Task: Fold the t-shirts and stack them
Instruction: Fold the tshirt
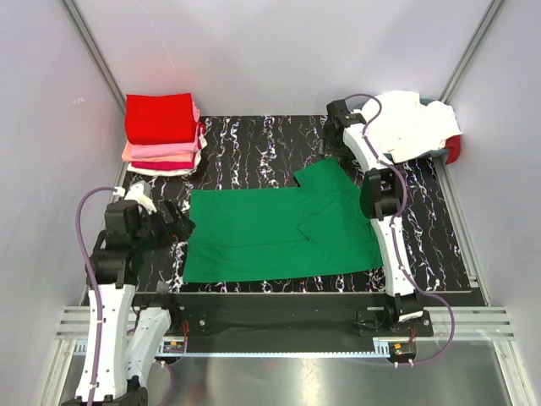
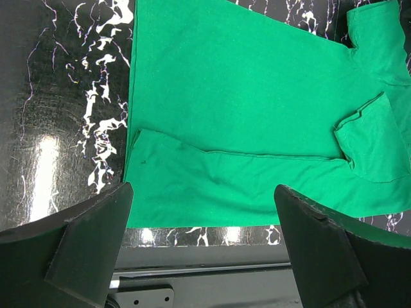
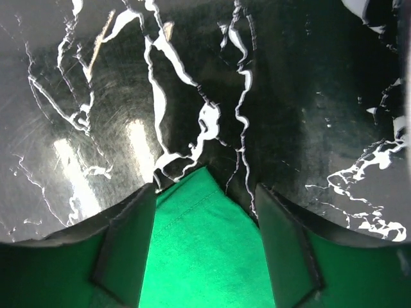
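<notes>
A bright green t-shirt lies spread flat on the black white-veined mat, one sleeve folded in over its body. My left gripper hovers open by the shirt's left end; in the left wrist view the green t-shirt fills the frame, and the left gripper holds nothing. My right gripper is down at the far sleeve's corner. The right wrist view has the right gripper with its jaws apart on either side of the green t-shirt's pointed hemmed corner, on the mat.
A folded stack of red, pink and cream shirts sits at the mat's back left. A loose white shirt pile lies at the back right, with a bit of red cloth beside it. Grey walls enclose the table.
</notes>
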Motion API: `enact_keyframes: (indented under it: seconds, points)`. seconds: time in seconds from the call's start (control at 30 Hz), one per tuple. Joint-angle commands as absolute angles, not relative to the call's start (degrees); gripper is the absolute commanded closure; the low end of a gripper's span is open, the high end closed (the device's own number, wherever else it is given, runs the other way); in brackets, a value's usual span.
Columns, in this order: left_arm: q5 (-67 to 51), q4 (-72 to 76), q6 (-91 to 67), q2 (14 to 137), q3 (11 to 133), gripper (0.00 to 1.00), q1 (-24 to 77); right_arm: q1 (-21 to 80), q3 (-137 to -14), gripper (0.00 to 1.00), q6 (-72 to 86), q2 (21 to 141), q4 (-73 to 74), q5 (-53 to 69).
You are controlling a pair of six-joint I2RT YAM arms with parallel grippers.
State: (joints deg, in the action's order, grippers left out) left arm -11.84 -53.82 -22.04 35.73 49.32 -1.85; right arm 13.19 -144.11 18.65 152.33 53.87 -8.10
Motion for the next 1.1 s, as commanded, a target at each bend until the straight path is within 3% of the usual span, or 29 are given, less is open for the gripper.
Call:
enact_keyframes:
  seconds: [0.0, 0.07, 0.2, 0.3, 0.33, 0.63, 1.07]
  points:
    - [-13.54, -50.98, -21.18, 35.95, 48.87, 0.01, -2.11, 14.23, -144.42, 0.41, 18.89, 153.55, 53.44, -9.76]
    - [-13.36, -50.98, -21.27, 36.03, 48.87, 0.01, -2.11, 14.59, -140.91, 0.45, 19.42, 152.58, 52.65, -9.76]
    - [-13.18, -51.07, -21.18, 35.95, 48.78, 0.01, -2.2, 15.21, -134.23, 0.65, 20.57, 148.55, 49.49, -9.58]
    - [-12.75, -51.15, -21.44, 36.65, 48.78, 0.01, -2.29, 15.29, -132.54, 0.88, 20.48, 147.57, 48.95, -9.41]
    - [-12.4, -51.41, -21.53, 37.61, 48.78, 0.01, -2.29, 15.29, -132.71, 1.0, 20.3, 147.66, 49.22, -9.32]
    - [-5.54, -47.56, -25.84, 56.38, 55.36, 0.07, -2.46, 15.21, -130.35, 1.0, 18.72, 138.97, 49.66, -7.04]
    - [-1.31, -38.06, -28.91, 95.43, 71.71, 0.15, -2.02, 15.21, -95.22, 1.0, 24.61, 105.23, 37.19, 3.07]
